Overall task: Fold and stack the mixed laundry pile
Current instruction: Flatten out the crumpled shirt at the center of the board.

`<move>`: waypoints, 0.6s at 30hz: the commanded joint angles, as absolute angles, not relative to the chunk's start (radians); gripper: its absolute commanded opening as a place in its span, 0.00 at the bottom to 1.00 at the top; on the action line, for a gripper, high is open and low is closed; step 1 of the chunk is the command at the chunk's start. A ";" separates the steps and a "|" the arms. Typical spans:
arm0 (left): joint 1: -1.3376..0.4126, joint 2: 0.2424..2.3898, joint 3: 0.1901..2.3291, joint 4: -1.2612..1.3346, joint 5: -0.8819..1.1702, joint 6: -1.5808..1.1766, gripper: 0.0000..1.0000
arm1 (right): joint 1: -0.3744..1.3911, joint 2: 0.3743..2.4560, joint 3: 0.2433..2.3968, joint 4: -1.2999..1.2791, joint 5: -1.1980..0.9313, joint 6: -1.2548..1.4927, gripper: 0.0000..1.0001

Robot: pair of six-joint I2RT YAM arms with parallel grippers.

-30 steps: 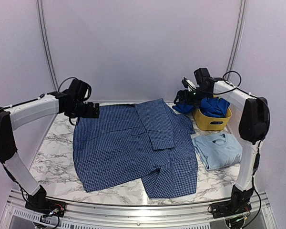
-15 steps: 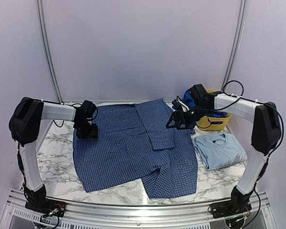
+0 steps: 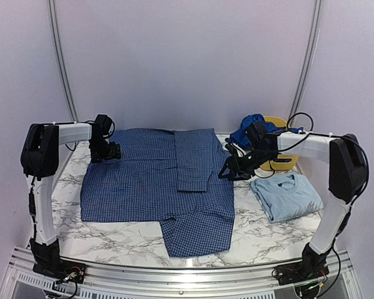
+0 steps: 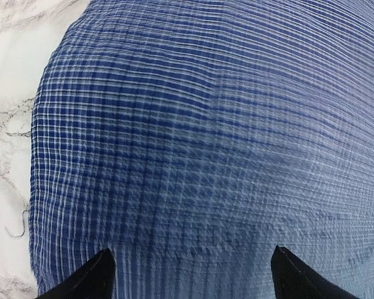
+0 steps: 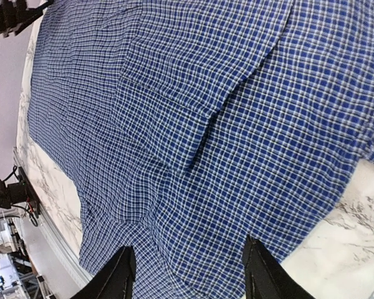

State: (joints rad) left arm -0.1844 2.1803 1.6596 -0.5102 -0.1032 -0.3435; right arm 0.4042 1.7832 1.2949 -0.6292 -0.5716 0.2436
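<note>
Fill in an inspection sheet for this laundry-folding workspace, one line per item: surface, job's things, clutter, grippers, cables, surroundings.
Surface: marble-patterned table, white with grey veins.
Job's things: checked shirt spread out mid-table; pale blue T-shirt folded to its right; royal-blue piece heaped in the basket.
Clutter: yellow basket, rear right.
Grippers: left gripper open over the shirt's far left corner; right gripper open over its right edge.
Cables: black cable looping above the right arm.
Surroundings: pale walls, curved metal rails.
</note>
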 commanded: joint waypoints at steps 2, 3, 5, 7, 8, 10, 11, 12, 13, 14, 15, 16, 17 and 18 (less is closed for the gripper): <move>-0.263 1.908 1.547 -0.499 -0.072 -0.340 0.99 | 0.461 1.894 1.376 -0.498 -0.618 0.360 0.52; -0.277 1.873 1.527 -0.491 -0.074 -0.345 0.99 | 0.468 1.914 1.387 -0.488 -0.617 0.379 0.51; -0.295 1.812 1.498 -0.487 -0.095 -0.356 0.99 | 0.476 1.952 1.403 -0.474 -0.615 0.406 0.49; -0.303 1.762 1.469 -0.483 -0.112 -0.368 0.99 | 0.482 1.979 1.416 -0.468 -0.611 0.423 0.48; -0.305 1.743 1.456 -0.480 -0.114 -0.368 0.99 | 0.485 1.990 1.420 -0.466 -0.604 0.428 0.48; -0.305 1.721 1.439 -0.480 -0.136 -0.363 0.99 | 0.491 2.012 1.423 -0.465 -0.587 0.427 0.47; -0.305 1.711 1.432 -0.480 -0.146 -0.359 0.99 | 0.493 2.020 1.421 -0.464 -0.582 0.427 0.47; -0.305 1.703 1.427 -0.480 -0.155 -0.354 0.99 | 0.495 2.029 1.417 -0.459 -0.584 0.428 0.47; -0.305 1.697 1.423 -0.480 -0.160 -0.351 0.99 | 0.496 2.035 1.412 -0.450 -0.584 0.431 0.47; -0.305 1.692 1.420 -0.480 -0.161 -0.347 0.99 | 0.496 2.041 1.405 -0.439 -0.585 0.436 0.46; -0.305 1.689 1.417 -0.481 -0.162 -0.345 0.99 | 0.497 2.047 1.401 -0.423 -0.592 0.440 0.46; -0.305 1.688 1.414 -0.482 -0.166 -0.344 0.99 | 0.500 2.055 1.401 -0.410 -0.599 0.449 0.45; -0.305 1.684 1.410 -0.481 -0.168 -0.343 0.99 | 0.500 2.064 1.401 -0.398 -0.604 0.455 0.43; -0.305 1.684 1.407 -0.481 -0.170 -0.341 0.99 | 0.502 2.073 1.403 -0.388 -0.614 0.461 0.41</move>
State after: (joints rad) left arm -0.3065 1.7012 1.4208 -0.4763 -0.1402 -0.3542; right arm 0.4873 2.0415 1.3834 -0.4580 -0.5957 0.4236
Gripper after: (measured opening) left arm 0.989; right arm 0.436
